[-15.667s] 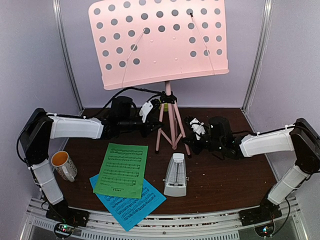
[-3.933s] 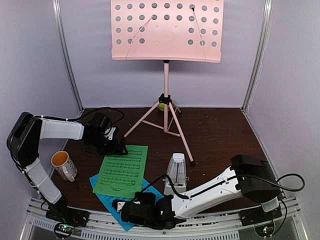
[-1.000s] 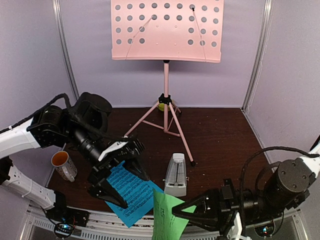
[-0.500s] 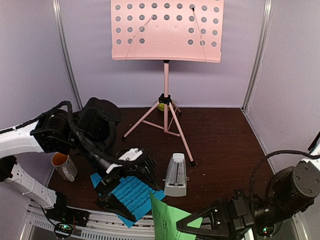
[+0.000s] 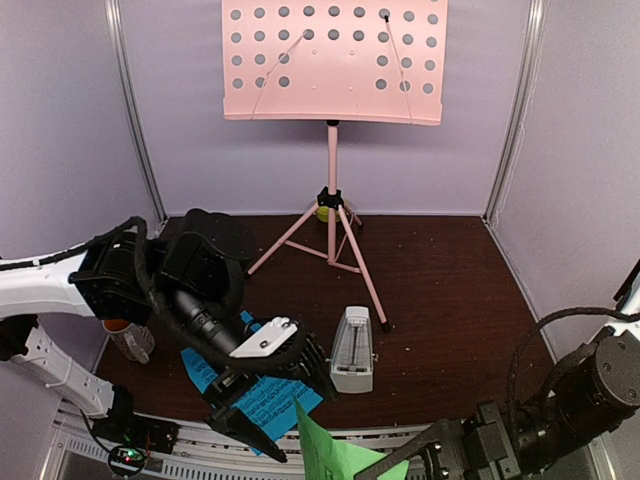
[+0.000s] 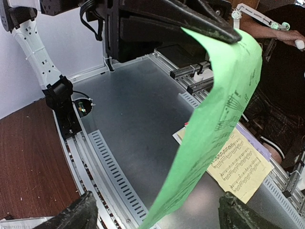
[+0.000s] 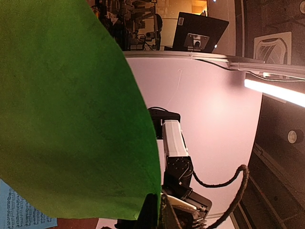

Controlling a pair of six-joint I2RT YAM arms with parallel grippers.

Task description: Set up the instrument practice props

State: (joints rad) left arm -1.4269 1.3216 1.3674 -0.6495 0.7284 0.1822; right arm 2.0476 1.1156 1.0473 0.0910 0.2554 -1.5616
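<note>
Raised green sheet (image 5: 328,455), left fingers (image 5: 245,432) open around its free end

The green sheet (image 6: 209,143) is thin, bendy paper, and the blue sheet (image 5: 275,398) is paper too. The pink music stand (image 5: 335,60) looks smooth and matt, the metronome (image 5: 350,352) is white plastic with a clear front, and the table (image 5: 440,290) is dark wood.

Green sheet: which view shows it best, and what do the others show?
Left wrist: the green sheet hangs curved from the right gripper, notes visible. Top external catches only a corner; right wrist fills with its plain side.
</note>
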